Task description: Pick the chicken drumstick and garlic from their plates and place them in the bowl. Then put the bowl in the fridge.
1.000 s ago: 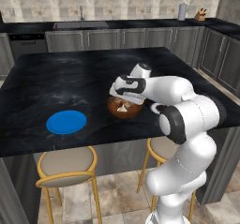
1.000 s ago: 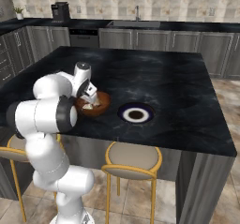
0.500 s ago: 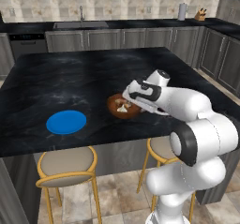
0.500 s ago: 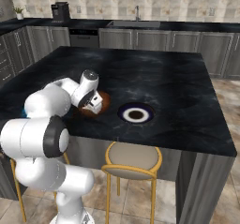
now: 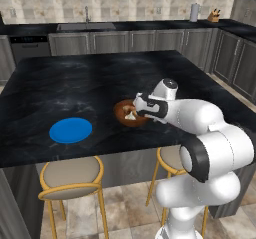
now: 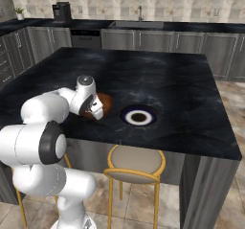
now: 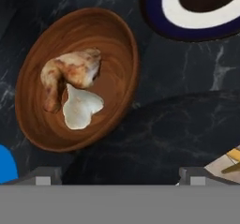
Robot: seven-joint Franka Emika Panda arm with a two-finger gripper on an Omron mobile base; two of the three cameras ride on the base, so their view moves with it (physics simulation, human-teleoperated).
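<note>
The reddish-brown bowl [image 7: 105,35] stands on the black island counter with the chicken drumstick [image 7: 70,72] and the whitish garlic [image 7: 79,107] lying side by side in it. My gripper [image 7: 117,177] is open and holds nothing, just off the bowl's rim on the side of the counter's near edge. From the base, the hand [image 5: 150,107] partly covers the bowl [image 5: 125,115]. The bright blue plate [image 5: 70,130] lies bare to the left. The navy plate [image 6: 139,116] with its white ring and dark brown centre lies bare to the right of the bowl [image 6: 103,101]. The fridge is out of view.
Yellow-framed stools [image 5: 70,175] [image 6: 136,161] stand under the island's near edge. A back counter with a sink [image 5: 85,25] and grey cabinets runs along the far wall. A coffee machine [image 6: 62,12] stands at its left end.
The hand has swung from above the bowl out toward the counter's near edge, jaws still open. The bowl with the drumstick and garlic has stayed where it was.
</note>
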